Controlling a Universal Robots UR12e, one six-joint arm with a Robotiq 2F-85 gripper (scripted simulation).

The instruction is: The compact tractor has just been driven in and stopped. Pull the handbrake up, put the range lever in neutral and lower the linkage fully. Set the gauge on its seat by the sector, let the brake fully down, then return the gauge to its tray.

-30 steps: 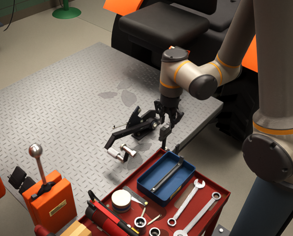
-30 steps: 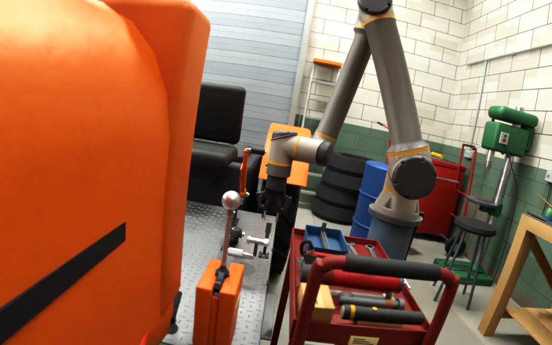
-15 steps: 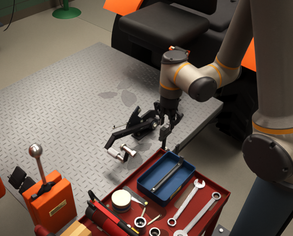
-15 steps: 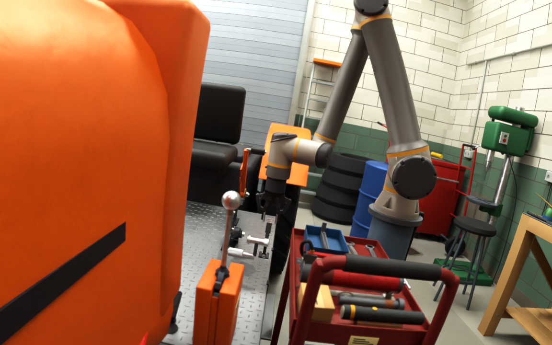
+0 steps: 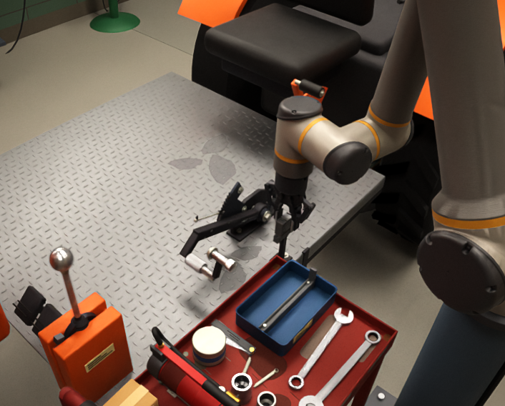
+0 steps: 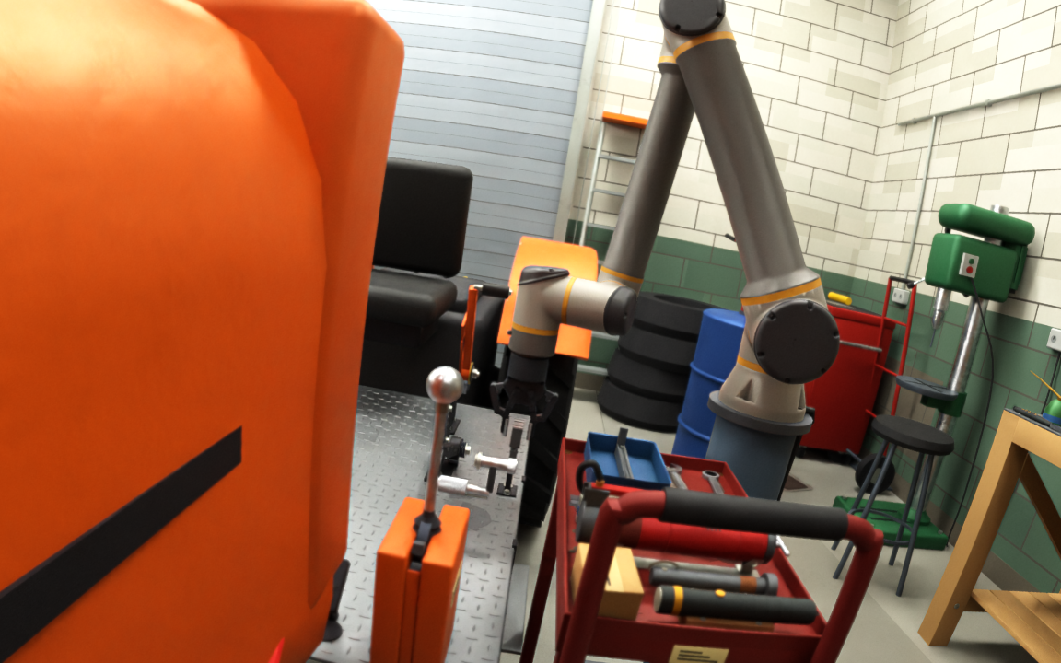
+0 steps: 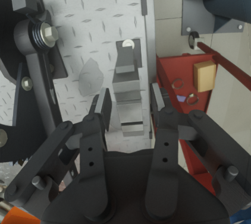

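On the tread-plate floor near its right edge, the black handbrake lever (image 5: 220,227) lies low from its toothed sector (image 5: 231,200), its silver grip (image 5: 196,264) near the plate. The stepped grey gauge (image 7: 128,92) stands on its seat by the sector, and my gripper (image 5: 290,217) hangs directly above it, open and holding nothing. The blue tray (image 5: 287,300) on the red cart holds only a dark bar. The range lever (image 5: 64,280) with its steel ball knob rises from an orange box at the front left. An orange linkage lever (image 5: 308,89) sits beside the seat.
The black tractor seat (image 5: 283,41) and orange fenders stand behind the plate. The red cart (image 5: 283,350) at the front right carries wrenches, sockets, a grease gun and a tape roll. My arm's base stands right of the cart. The plate's left half is open.
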